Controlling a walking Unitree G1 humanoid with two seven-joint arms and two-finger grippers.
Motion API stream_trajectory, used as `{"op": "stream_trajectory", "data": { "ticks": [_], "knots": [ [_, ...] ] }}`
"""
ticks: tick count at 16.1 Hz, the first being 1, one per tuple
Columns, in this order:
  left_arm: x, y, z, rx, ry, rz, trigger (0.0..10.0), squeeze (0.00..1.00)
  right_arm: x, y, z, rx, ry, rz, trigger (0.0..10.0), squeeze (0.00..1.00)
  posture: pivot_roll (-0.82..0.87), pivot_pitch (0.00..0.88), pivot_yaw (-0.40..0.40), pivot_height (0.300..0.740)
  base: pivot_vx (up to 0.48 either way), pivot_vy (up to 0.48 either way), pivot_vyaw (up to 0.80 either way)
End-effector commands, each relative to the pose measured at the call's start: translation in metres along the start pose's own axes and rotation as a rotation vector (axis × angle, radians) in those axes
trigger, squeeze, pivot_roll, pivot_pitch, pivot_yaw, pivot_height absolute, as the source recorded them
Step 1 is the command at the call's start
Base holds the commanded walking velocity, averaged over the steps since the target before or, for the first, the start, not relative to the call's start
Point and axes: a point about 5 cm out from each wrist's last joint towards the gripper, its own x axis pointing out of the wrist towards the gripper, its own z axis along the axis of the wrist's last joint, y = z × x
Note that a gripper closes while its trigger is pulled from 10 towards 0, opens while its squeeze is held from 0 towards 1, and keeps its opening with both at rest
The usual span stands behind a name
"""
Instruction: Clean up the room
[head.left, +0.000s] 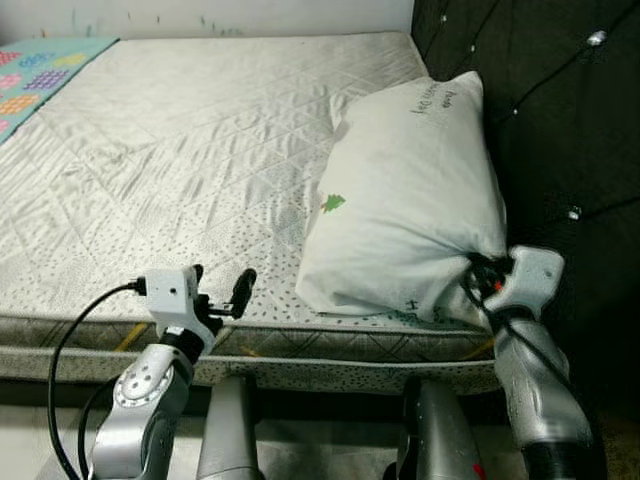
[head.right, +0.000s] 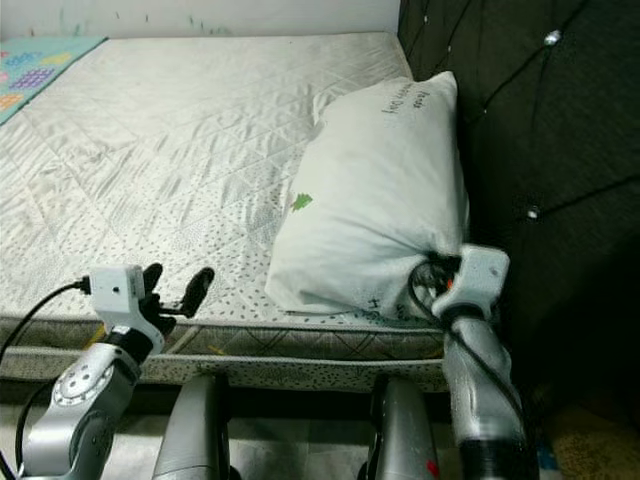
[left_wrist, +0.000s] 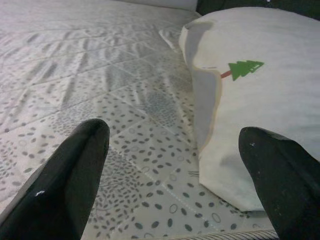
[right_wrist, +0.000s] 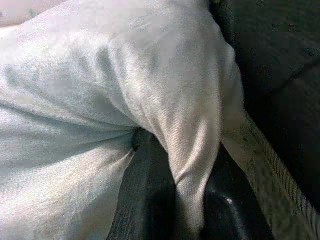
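At 3 o'clock on bed (head.left: 180, 150), pillow (head.left: 410, 200) is leaning against headboard (head.left: 560, 120); right end effector (head.left: 478, 278) is pinching its corner. Left end effector (head.left: 222, 290) is hovering wide open, empty. Placement still under way; release remaining.

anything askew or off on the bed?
The pillow sits tilted against the dark headboard, its near corner bunched in the right gripper. The mattress is bare. The left gripper is open, beside it.

White pillow (head.left: 410, 200) (small green tree print) lies on mattress (head.left: 180, 160) by headboard; corner bunched.
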Motion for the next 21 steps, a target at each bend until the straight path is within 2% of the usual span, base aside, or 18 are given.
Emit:
{"op": "stream_trajectory", "data": {
  "ticks": [1,2,3,4,6,7,9,12,14,16,17,21],
  "knots": [
    [0.0,0.002,-0.001,0.013,0.011,0.008,10.0,0.0,0.013,0.0,0.016,-0.028,-0.051,0.032,0.0,0.0,0.07,0.034,0.056,0.517,0.0,0.0,0.0],
    [0.0,0.001,0.0,0.013,0.01,0.007,10.0,0.0,0.035,-0.009,0.039,-0.043,-0.069,0.042,0.0,0.0,0.08,0.029,0.05,0.517,0.0,0.0,0.0],
    [0.0,0.001,0.0,0.013,0.01,0.007,10.0,0.0,0.036,-0.009,0.041,-0.044,-0.071,0.041,0.0,0.0,0.08,0.029,0.05,0.517,0.0,0.0,0.0],
    [-0.002,0.005,0.0,0.017,0.006,0.023,10.0,0.0,0.049,-0.018,0.063,-0.09,-0.095,0.027,0.0,0.0,0.09,0.026,0.041,0.517,0.0,0.0,0.0],
    [-0.003,0.008,0.001,0.017,0.0,0.041,10.0,0.0,0.058,-0.028,0.083,-0.106,-0.117,0.002,0.0,0.0,0.1,0.025,0.029,0.517,0.0,0.0,0.0],
    [-0.004,0.008,0.001,0.015,-0.001,0.049,10.0,0.0,0.061,-0.033,0.093,-0.125,-0.123,-0.011,0.0,0.0,0.11,0.025,0.025,0.517,0.0,0.0,0.0],
    [-0.005,0.007,-0.001,0.013,0.0,0.051,10.0,0.0,0.065,-0.054,0.113,-0.156,-0.132,-0.087,0.0,0.0,0.11,0.027,0.021,0.517,0.0,0.0,0.0],
    [-0.004,0.008,0.0,0.017,-0.001,0.052,10.0,0.0,0.063,-0.077,0.138,-0.178,-0.16,-0.165,0.0,0.0,0.11,0.03,0.029,0.517,0.0,0.0,0.0],
    [-0.002,0.009,0.002,0.021,-0.004,0.052,10.0,0.0,0.061,-0.085,0.149,-0.182,-0.184,-0.193,0.0,0.0,0.1,0.03,0.03,0.517,0.0,0.0,0.0],
    [-0.002,0.009,0.002,0.019,-0.009,0.055,10.0,0.0,0.056,-0.094,0.14,-0.187,-0.171,-0.215,0.0,0.0,0.1,0.031,0.028,0.517,0.0,0.0,0.0],
    [-0.004,0.008,0.002,0.016,-0.01,0.059,10.0,0.0,0.048,-0.106,0.123,-0.156,-0.151,-0.249,0.0,0.0,0.1,0.034,0.019,0.517,0.0,0.0,0.0],
    [-0.006,0.007,-0.001,0.013,0.006,0.05,10.0,0.0,0.02,-0.13,0.067,-0.067,-0.095,-0.349,0.0,0.0,0.08,0.045,0.049,0.517,0.0,0.0,0.0]
  ]
}}
